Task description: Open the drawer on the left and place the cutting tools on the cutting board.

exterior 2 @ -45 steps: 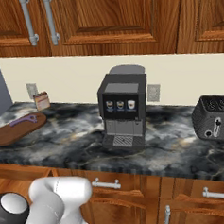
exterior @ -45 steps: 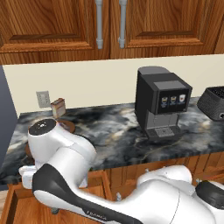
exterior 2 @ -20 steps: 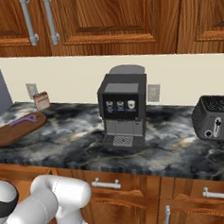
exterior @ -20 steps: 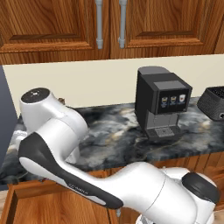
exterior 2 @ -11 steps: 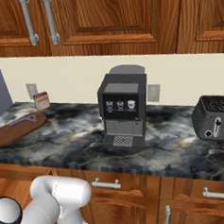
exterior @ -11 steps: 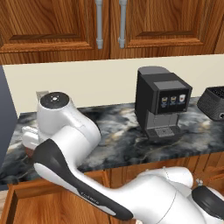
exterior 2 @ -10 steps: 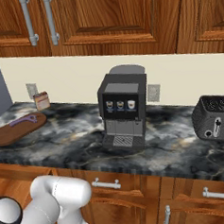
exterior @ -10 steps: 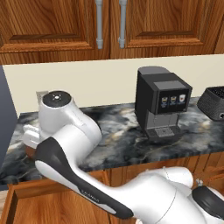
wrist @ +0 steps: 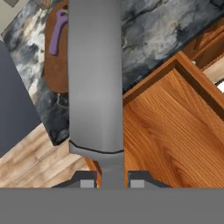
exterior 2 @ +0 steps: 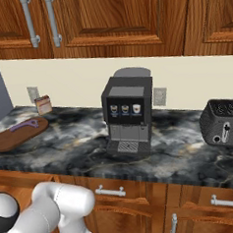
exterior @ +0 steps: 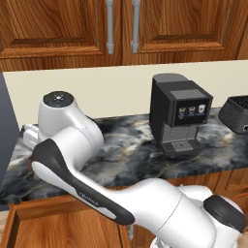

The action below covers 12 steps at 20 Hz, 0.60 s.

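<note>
Nearest, at the hand: claw, narrow, clamped on the grey cutting tool. The tool is a long flat grey piece that runs straight out from between the finger tips. In the hand view it crosses the worktop edge and covers one side of the cutting board; its height above them cannot be told.

Below the claw: drawer, pulled out, its reddish-brown wooden floor bare where it shows. Its open corner also shows at the lower left of the left base view, under the white arm.

Beside the drawer: light plank floor.

Next out: worktop, dark marbled stone.

On the worktop, left end: cutting board, dark brown, oblong with rounded ends, lying flat. On it lies the purple cutting tool, towards the far end, also seen from the hand.

Behind the board, near the wall: small tan box, upright.

Mid-worktop: black coffee machine, well apart from the board.

Right end: dark toaster.

Farthest, on the wall: wooden cabinets with vertical silver handles.
</note>
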Tool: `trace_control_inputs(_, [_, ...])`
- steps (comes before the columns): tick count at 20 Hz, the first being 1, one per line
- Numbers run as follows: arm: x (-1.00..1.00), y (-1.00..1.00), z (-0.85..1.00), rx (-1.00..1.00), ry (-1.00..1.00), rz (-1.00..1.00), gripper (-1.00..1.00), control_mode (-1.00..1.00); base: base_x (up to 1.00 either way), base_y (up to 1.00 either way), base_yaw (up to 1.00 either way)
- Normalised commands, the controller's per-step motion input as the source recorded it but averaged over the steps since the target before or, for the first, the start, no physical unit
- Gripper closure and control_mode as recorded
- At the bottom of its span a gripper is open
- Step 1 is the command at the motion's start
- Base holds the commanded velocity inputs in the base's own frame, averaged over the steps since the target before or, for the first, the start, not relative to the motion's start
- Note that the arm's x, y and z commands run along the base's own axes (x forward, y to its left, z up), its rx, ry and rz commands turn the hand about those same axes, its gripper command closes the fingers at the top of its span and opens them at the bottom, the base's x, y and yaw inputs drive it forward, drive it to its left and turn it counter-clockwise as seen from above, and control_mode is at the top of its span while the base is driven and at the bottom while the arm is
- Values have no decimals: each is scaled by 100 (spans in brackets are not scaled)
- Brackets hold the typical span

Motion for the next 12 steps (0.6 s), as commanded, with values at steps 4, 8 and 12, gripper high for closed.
trace_control_inputs(4, [20,26,0,0,-5,-13,100,-100,0,0,0])
trace_control_inputs(8, [41,11,0,0,-1,-5,100,-100,0,0,0])
trace_control_inputs(12, [55,10,0,0,0,-2,100,-100,0,0,0])
